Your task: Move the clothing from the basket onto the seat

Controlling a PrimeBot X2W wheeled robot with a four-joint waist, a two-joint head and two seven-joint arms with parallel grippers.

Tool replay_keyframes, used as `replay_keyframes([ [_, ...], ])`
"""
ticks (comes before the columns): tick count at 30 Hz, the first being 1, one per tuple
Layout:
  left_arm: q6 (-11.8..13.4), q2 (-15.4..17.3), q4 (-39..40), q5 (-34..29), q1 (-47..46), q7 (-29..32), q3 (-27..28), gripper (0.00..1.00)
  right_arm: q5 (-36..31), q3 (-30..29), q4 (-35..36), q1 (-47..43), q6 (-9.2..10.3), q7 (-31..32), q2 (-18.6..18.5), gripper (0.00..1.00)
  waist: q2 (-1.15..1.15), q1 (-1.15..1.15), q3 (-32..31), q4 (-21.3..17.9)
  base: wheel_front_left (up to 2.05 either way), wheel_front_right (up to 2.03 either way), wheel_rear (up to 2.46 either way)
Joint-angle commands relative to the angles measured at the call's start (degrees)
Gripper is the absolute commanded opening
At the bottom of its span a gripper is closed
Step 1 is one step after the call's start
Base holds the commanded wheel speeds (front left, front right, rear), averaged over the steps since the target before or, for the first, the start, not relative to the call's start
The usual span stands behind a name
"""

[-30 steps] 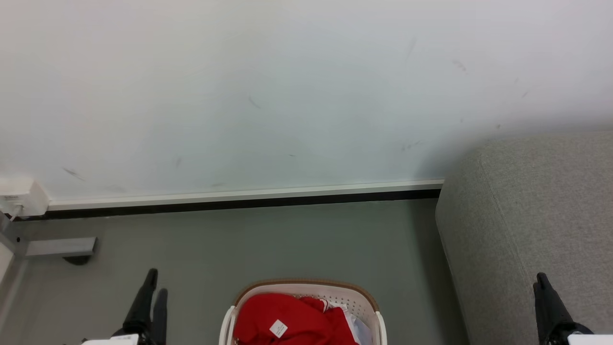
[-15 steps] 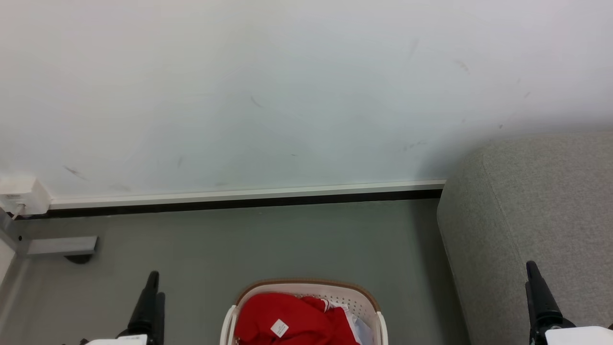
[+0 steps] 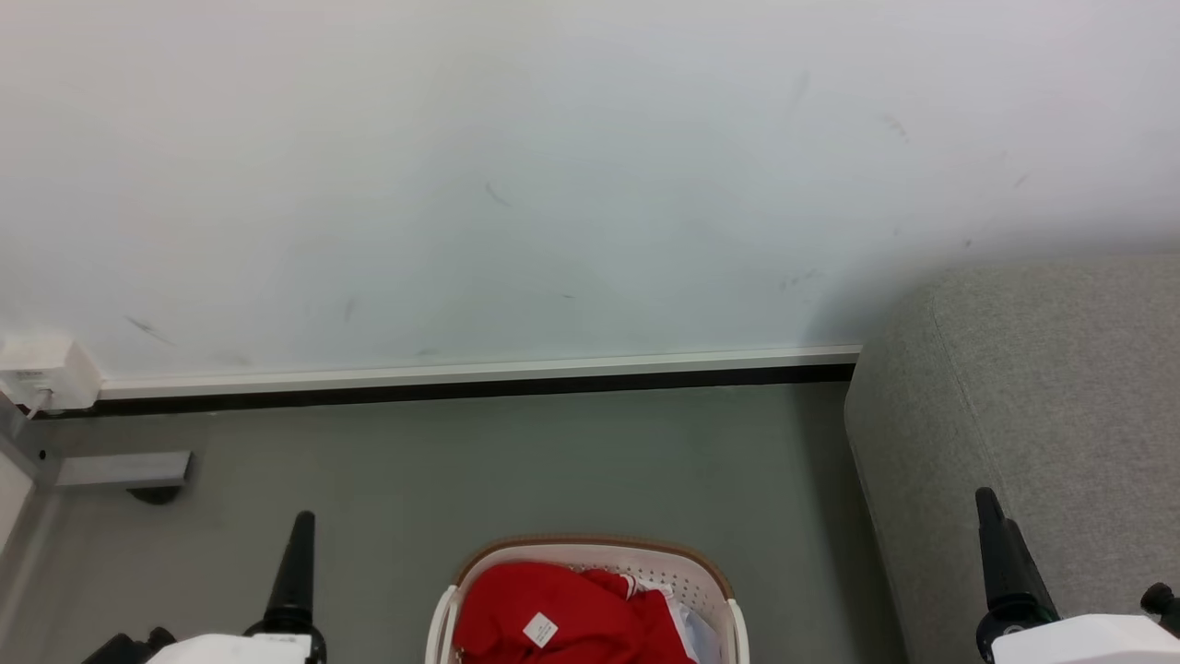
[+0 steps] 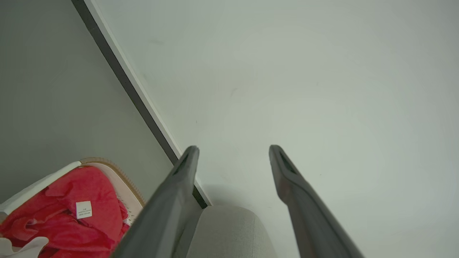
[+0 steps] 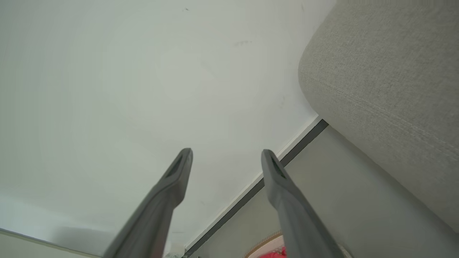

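The basket (image 3: 595, 546), cream-white with a brown rim, stands on the floor at the bottom middle of the head view. The clothing (image 3: 553, 604) lies bunched inside it, bright red with a small white label. Beside the basket, the grey seat (image 3: 1060, 387) fills the right side. My left gripper (image 3: 302, 526) hovers left of the basket and my right gripper (image 3: 988, 503) hangs in front of the seat's corner. In the wrist views the left gripper (image 4: 233, 148) and right gripper (image 5: 226, 153) are open and hold nothing. The left wrist view also shows the clothing (image 4: 71, 215).
A pale wall with a white and black baseboard (image 3: 461, 378) runs behind the grey floor (image 3: 516, 461). A white box (image 3: 41, 369) sits on the wall at far left, with a grey metal foot (image 3: 120, 470) below it.
Both grippers have opened. The right gripper has risen and shifted left in the head view. The left gripper's fingers, seen side by side before, now line up as one spike.
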State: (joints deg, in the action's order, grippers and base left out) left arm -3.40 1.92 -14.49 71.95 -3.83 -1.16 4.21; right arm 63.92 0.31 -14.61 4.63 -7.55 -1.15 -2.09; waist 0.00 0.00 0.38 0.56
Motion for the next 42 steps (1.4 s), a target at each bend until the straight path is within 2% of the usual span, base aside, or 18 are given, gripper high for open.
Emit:
replay_keyframes([
  [1, 0.3, 0.6, 1.0, -2.3, -0.3, -0.6, -0.2, 1.0, -2.6, 0.5, 1.1, 1.6, 0.03, -0.6, -0.6, 1.0, 0.0, 0.0, 0.0, 0.0, 0.0, 0.0, 0.0],
  [15, 2.5, 0.7, 1.2, -16.5, 0.3, -3.4, -1.9, 1.0, -16.0, 2.8, 0.6, 1.6, 0.04, -3.4, -0.7, 1.0, 0.0, 0.0, 0.2, 0.1, 0.0, 0.0, 0.0],
  [42, 5.6, 0.9, 1.3, -33.7, 1.0, -7.9, -3.3, 1.0, -33.1, 5.5, -0.5, 2.5, 0.07, -7.9, -0.8, 1.0, 0.0, 0.0, 0.6, 0.4, 0.0, 0.0, 0.0],
])
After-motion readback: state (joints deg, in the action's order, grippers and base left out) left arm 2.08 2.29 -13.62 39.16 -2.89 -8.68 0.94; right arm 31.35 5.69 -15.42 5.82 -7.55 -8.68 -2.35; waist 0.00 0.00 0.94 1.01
